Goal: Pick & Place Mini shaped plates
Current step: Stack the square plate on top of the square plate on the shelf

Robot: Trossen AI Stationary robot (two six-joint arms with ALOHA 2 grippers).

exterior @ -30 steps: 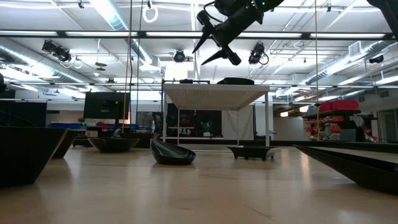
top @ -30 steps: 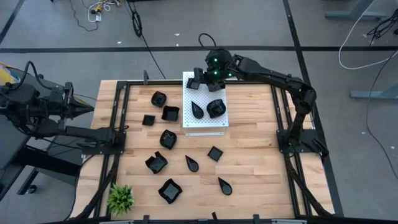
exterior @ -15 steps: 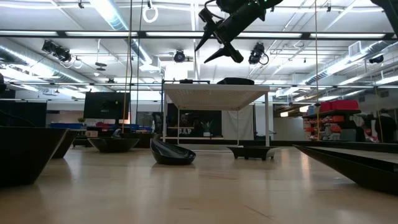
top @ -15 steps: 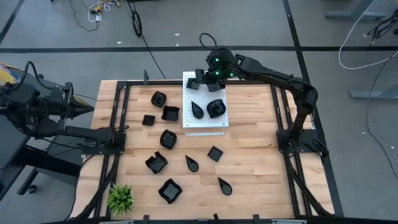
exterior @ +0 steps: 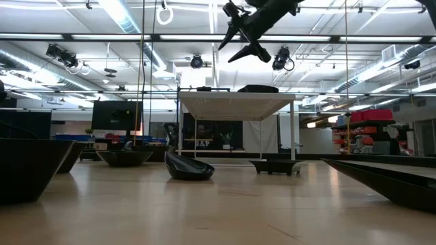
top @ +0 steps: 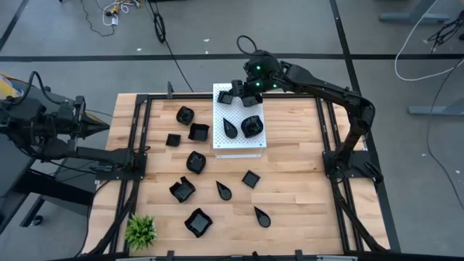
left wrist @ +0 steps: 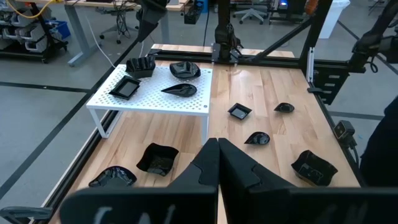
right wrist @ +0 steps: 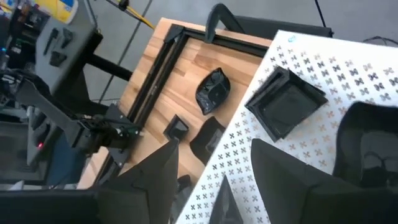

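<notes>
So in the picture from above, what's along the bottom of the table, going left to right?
Green plant → big wavy-edged plate → teardrop plate.

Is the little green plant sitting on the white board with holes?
No, the small green plant stands on the wooden table's near left corner, far from the white perforated board.

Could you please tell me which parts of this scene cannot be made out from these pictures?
- High view: the right gripper covers part of the white board's far end, hiding some dishes there.
- Low view: dishes on the board are hidden behind its edge, except two dark humps.
- Left wrist view: its own shut fingers block the table directly ahead.
- Right wrist view: its fingers hide part of the board.
</notes>
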